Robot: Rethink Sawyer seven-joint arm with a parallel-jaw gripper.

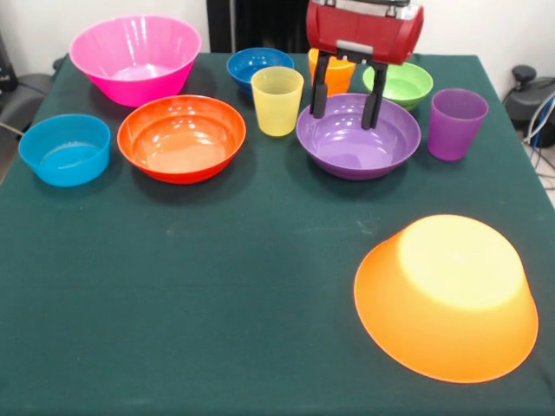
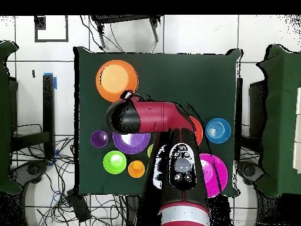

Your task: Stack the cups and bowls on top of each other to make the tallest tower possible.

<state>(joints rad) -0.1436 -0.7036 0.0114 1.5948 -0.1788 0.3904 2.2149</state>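
My gripper [image 1: 347, 111] hangs open over the purple bowl [image 1: 358, 136], its two black fingers apart and empty, tips well above the bowl's far inner rim. The big yellow-orange bowl [image 1: 447, 297] lies upside down near the front right; it also shows in the overhead view [image 2: 117, 80]. The yellow cup [image 1: 277, 100] stands left of the purple bowl, the purple cup [image 1: 456, 123] to its right, the orange cup [image 1: 336, 76] behind my fingers. Upright are the pink bowl [image 1: 135, 57], orange-red bowl [image 1: 181, 137], light blue bowl [image 1: 65, 149], dark blue bowl [image 1: 258, 68] and green bowl [image 1: 399, 84].
All stands on a dark green tablecloth [image 1: 217, 295]. In the overhead view my arm [image 2: 159, 120] covers the table's middle and hides the yellow cup and dark blue bowl. Cables lie on the floor beside the table [image 2: 88, 203].
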